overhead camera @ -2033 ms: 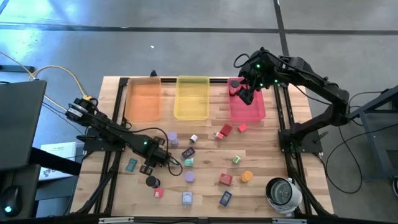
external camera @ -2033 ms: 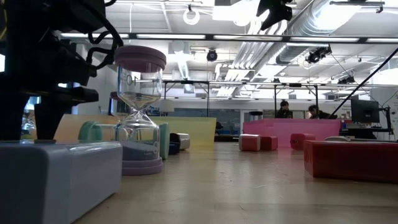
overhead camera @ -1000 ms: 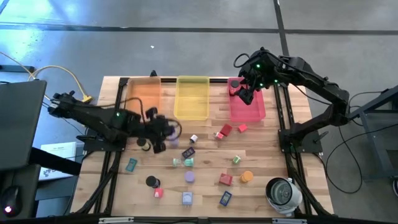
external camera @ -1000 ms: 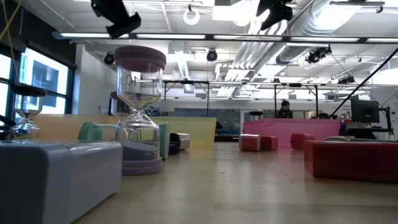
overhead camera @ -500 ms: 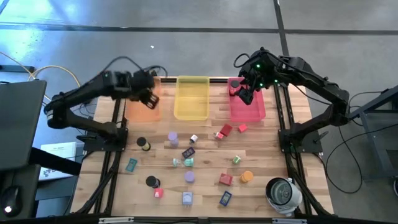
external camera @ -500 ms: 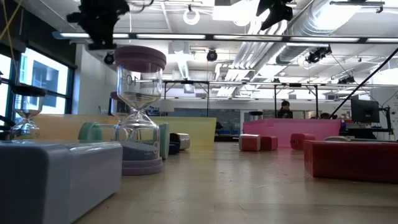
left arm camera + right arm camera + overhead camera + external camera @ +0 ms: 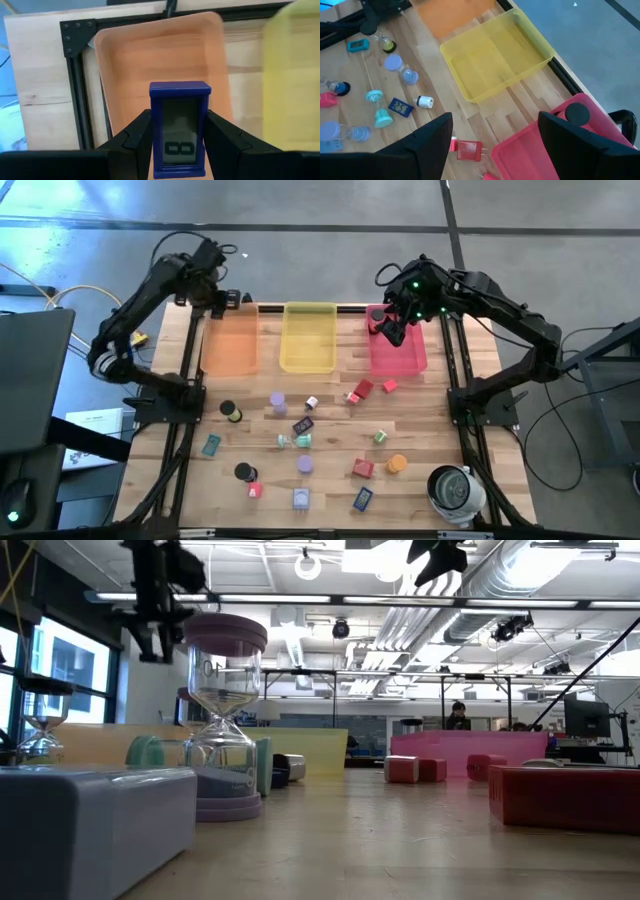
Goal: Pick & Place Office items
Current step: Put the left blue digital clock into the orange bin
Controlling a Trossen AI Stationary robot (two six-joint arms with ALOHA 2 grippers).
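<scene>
Now my left end effector (image 7: 177, 145) clamps a boxy blue timer (image 7: 179, 127) above the smooth orange tray (image 7: 125, 60); my right end effector (image 7: 492, 145) gapes open over the pink tray.

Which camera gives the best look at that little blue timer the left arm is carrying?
The left wrist view: the blue timer fills it, clamped between the left gripper above the orange tray. From above and table level, it's not discernible.
</scene>
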